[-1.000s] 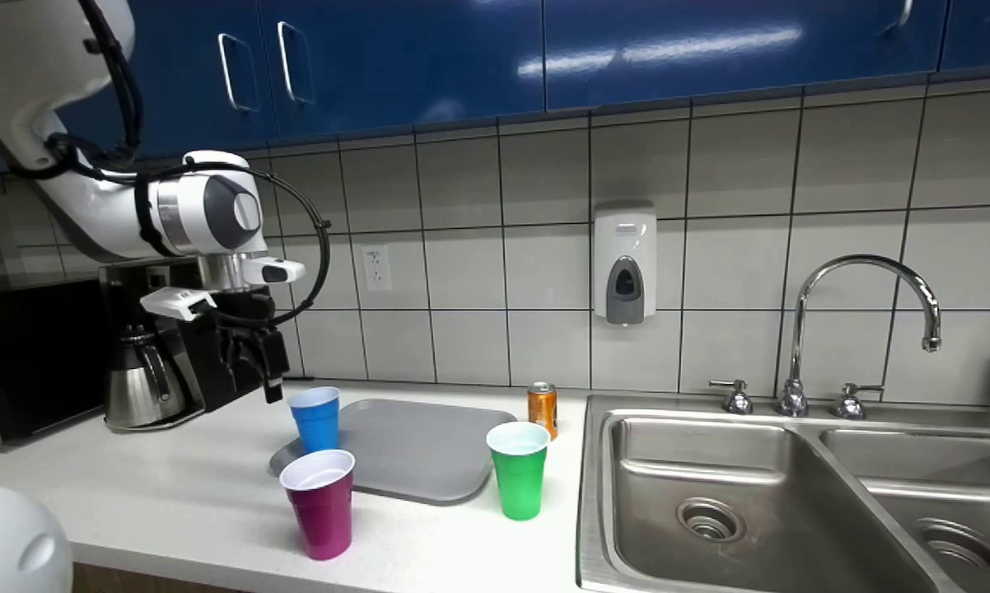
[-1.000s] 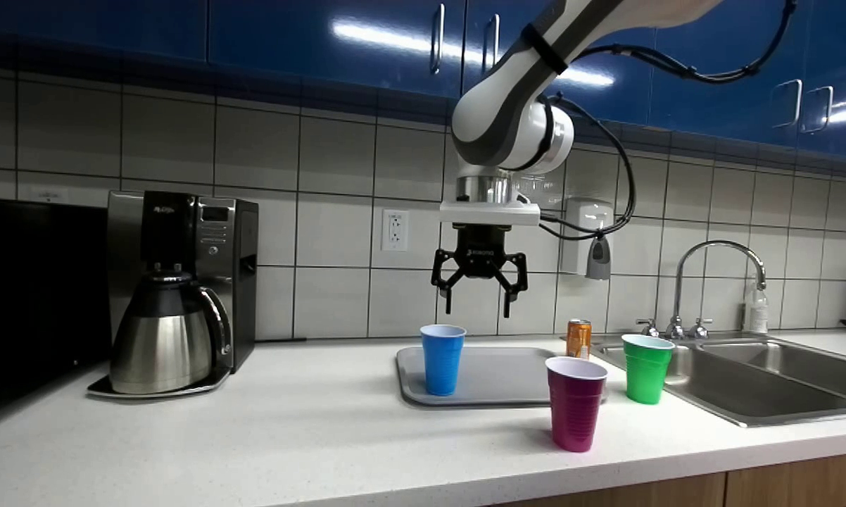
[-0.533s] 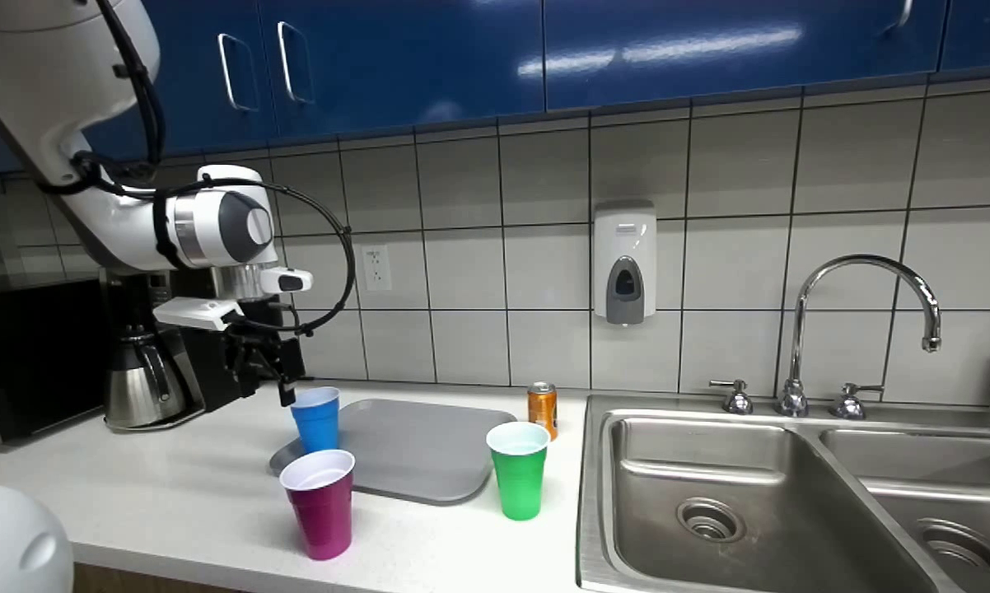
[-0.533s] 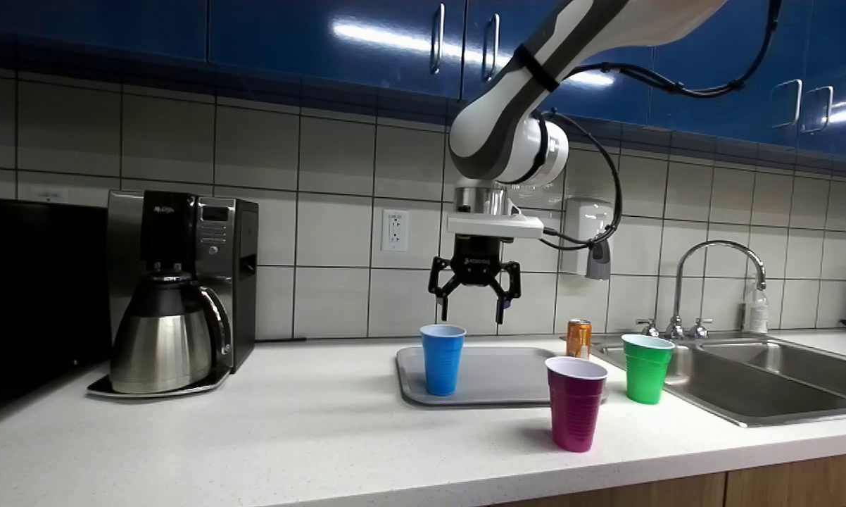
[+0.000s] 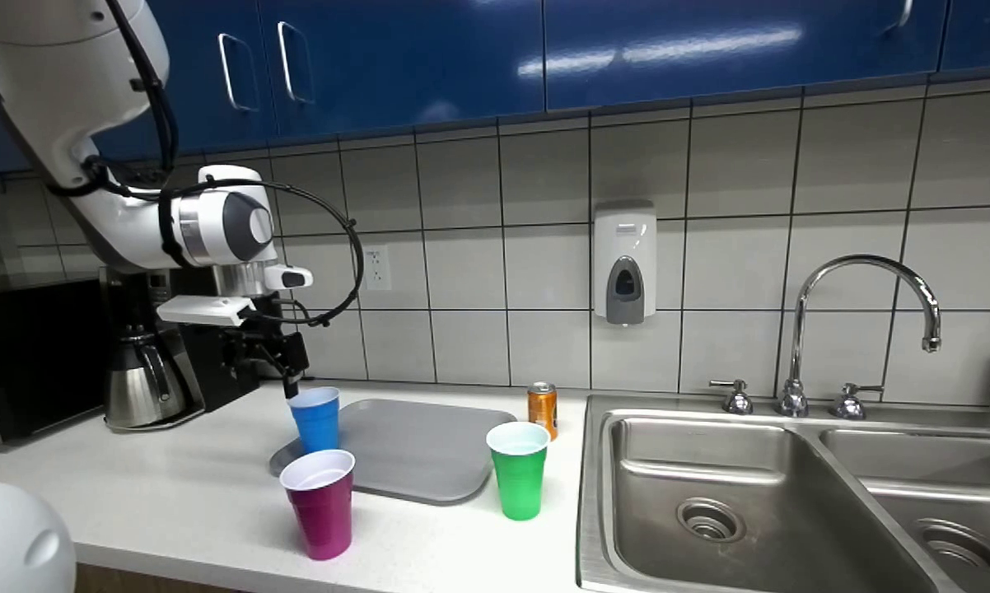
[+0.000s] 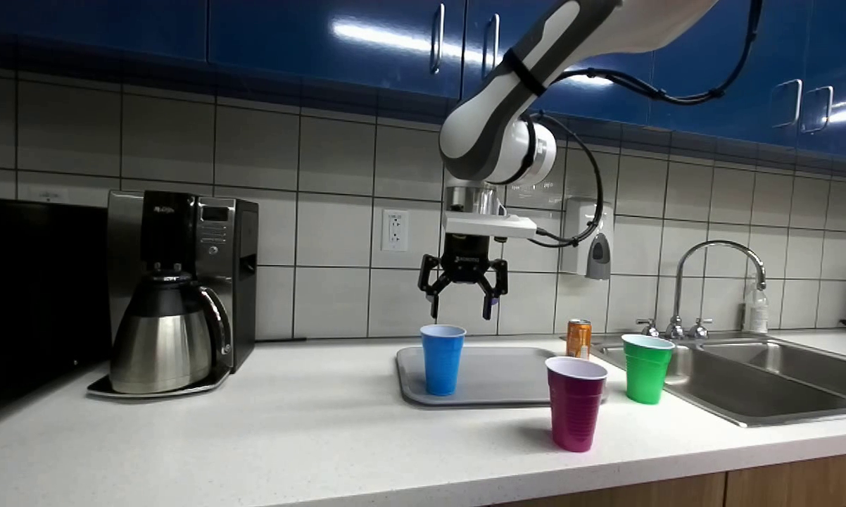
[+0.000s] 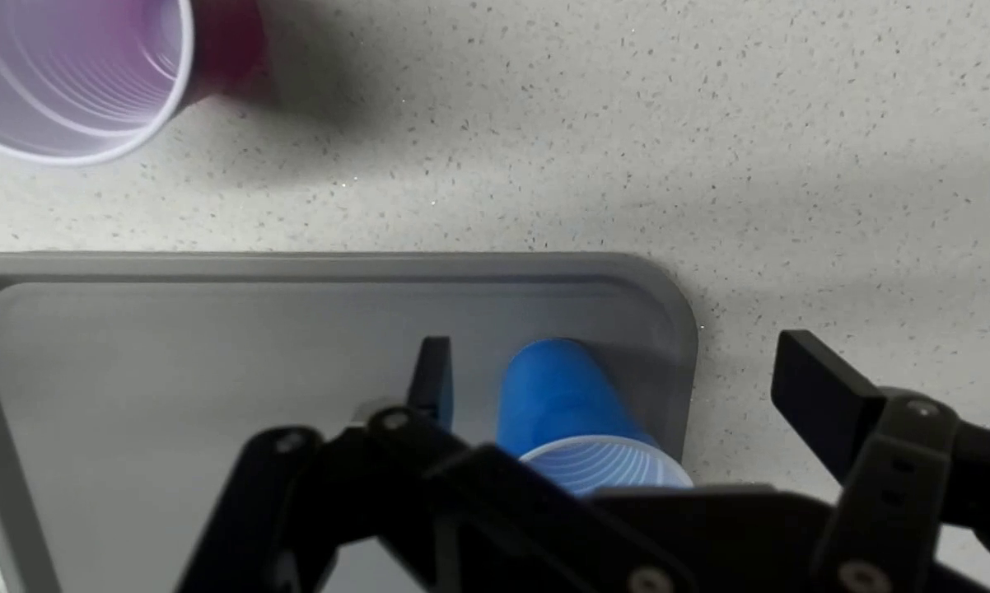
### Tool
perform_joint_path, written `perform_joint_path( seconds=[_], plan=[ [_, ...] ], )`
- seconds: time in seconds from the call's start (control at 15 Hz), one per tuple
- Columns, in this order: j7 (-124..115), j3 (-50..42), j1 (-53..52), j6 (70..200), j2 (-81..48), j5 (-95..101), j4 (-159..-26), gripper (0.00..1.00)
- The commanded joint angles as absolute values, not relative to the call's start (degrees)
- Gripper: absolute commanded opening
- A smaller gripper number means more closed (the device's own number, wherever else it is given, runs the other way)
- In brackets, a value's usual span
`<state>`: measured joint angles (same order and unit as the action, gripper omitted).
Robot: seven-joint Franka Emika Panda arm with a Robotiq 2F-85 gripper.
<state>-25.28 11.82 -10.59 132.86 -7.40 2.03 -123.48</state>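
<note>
- A white, speckled table (image 6: 289, 451) is spread beneath the jaws, with brown wooden cupboard fronts (image 6: 620, 491) fitted under its edge.
- A pale tiled wall (image 5: 462, 268) is seen behind the jaws in both exterior views; a white power outlet (image 6: 395, 230) is set into it.
- Glossy blue cabinets (image 6: 324, 63) are mounted higher than the jaws.
- Well to one side of the jaws, a stainless-steel double sink (image 5: 595, 511) is let into the table and backed by a curved chrome tap (image 5: 796, 346); a white-and-grey soap dispenser (image 5: 624, 263) is fixed to the wall.
- The jaws are pointed downward, spread wide and released.
- A blue plastic cup (image 6: 442, 362) is stood upright near a corner of a grey rectangular tray (image 5: 429, 449); the space just below the jaws is partly taken up by it, and in the wrist view it is framed between them, a gap left at each side.
- A magenta plastic cup (image 6: 576, 408) is stood on the table near the tray's long edge, off to one side of the jaws.
- Farther from the jaws, a green plastic cup (image 5: 518, 482) and an orange metal can (image 5: 543, 410) are stood between the tray and the sink.
- Across the jaws from the sink, a black-and-steel coffee maker (image 6: 215, 267) is set on the table, with a steel carafe (image 6: 161, 352) in it.
</note>
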Motion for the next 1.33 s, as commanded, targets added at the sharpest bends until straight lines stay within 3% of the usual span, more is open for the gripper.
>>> perform_joint_path(
  seconds=[0.0, 1.27],
  plan=[
    [-22.54, 11.05, -11.92, 131.77, -10.11, 3.86, -119.83, 1.0],
    [-16.8, 7.23, -16.03, 131.31, -24.7, 11.38, -104.94, 1.0]
  ],
)
